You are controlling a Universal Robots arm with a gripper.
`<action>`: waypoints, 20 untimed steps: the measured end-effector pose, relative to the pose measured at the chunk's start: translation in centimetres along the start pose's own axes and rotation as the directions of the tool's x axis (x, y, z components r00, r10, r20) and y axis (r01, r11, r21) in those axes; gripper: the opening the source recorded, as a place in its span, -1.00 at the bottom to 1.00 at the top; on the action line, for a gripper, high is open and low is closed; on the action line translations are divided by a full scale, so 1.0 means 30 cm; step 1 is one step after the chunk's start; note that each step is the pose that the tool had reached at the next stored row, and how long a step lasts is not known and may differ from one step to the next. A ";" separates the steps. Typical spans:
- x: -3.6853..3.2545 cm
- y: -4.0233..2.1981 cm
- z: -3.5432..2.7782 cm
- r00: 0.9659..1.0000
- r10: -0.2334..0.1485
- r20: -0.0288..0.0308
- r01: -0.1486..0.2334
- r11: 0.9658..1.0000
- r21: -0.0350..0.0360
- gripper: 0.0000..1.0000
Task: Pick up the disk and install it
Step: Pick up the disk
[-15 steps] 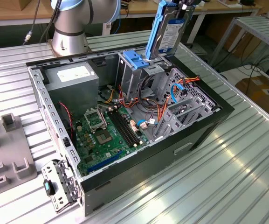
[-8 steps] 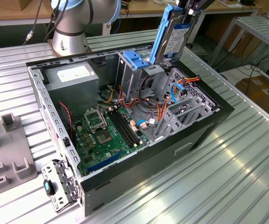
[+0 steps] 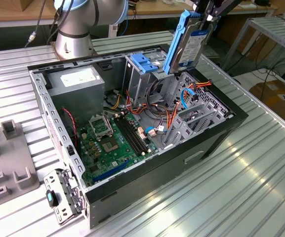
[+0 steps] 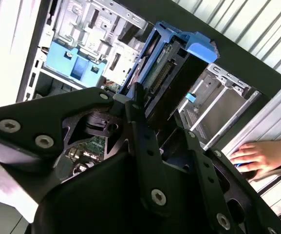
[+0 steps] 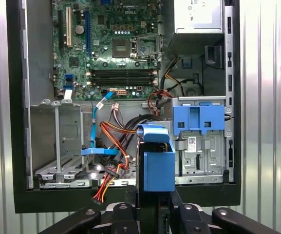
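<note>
The disk (image 3: 189, 42) is a silver drive with a white, blue-banded label and a blue plastic frame. It hangs tilted on edge above the back right of the open computer case (image 3: 216, 138). My gripper (image 3: 207, 17) is shut on its upper end. In the first wrist view the disk (image 5: 156, 161) shows edge-on, with the gripper (image 5: 152, 202) clamped on it, over the case's drive area. In the second wrist view the disk (image 4: 172, 73) points away from the gripper (image 4: 152, 122) toward the metal bays.
Inside the case lie a grey power-supply box (image 3: 78, 81), a green motherboard (image 3: 110, 140), a metal cage with a blue latch (image 3: 144, 61), open drive bays (image 3: 196, 116) and loose orange and blue cables (image 3: 182, 96). A grey fixture (image 3: 9, 163) stands at the exterior view's left. A person's hand (image 4: 257, 156) rests beside the case.
</note>
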State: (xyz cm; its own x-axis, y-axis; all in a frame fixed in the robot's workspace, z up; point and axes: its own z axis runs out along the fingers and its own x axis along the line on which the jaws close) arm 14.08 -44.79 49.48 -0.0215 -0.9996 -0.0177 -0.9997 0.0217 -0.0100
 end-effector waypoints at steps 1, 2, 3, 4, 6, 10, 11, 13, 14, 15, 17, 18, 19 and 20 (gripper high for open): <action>0.002 0.000 0.000 1.000 0.000 0.000 0.000 1.000 0.000 -0.30; 0.002 0.000 0.000 1.000 0.000 0.001 0.000 1.000 0.000 -0.30; 0.002 0.000 0.000 1.000 0.000 0.001 0.000 1.000 0.000 -0.30; 0.002 0.000 0.000 1.000 0.000 0.001 0.000 1.000 0.000 -0.30; 0.003 0.000 0.000 1.000 0.000 0.001 0.000 1.000 0.000 -0.30; 0.003 0.000 0.000 1.000 0.000 0.001 0.000 1.000 0.000 -0.30; 0.003 0.000 0.000 1.000 0.000 0.001 0.000 1.000 0.000 -0.30; 0.003 0.000 0.000 1.000 0.000 0.001 0.000 1.000 0.000 -0.30; 0.003 0.000 0.000 1.000 0.000 0.001 0.000 1.000 0.000 -0.30; 0.003 0.000 0.000 1.000 0.000 0.001 0.000 1.000 0.000 -0.30; 0.008 0.000 -0.001 1.000 0.000 0.004 0.000 1.000 0.000 -0.30; 0.015 0.000 -0.001 1.000 0.000 0.007 0.000 1.000 0.000 -0.30; 0.022 0.000 -0.001 1.000 0.000 0.009 0.000 1.000 0.000 -0.30; 0.032 0.001 -0.001 1.000 0.000 0.011 0.000 1.000 0.000 -0.30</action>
State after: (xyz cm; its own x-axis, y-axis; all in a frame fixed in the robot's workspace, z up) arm 14.04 -45.74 49.48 -0.0216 -0.9994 -0.0286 -0.9997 0.0218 -0.0101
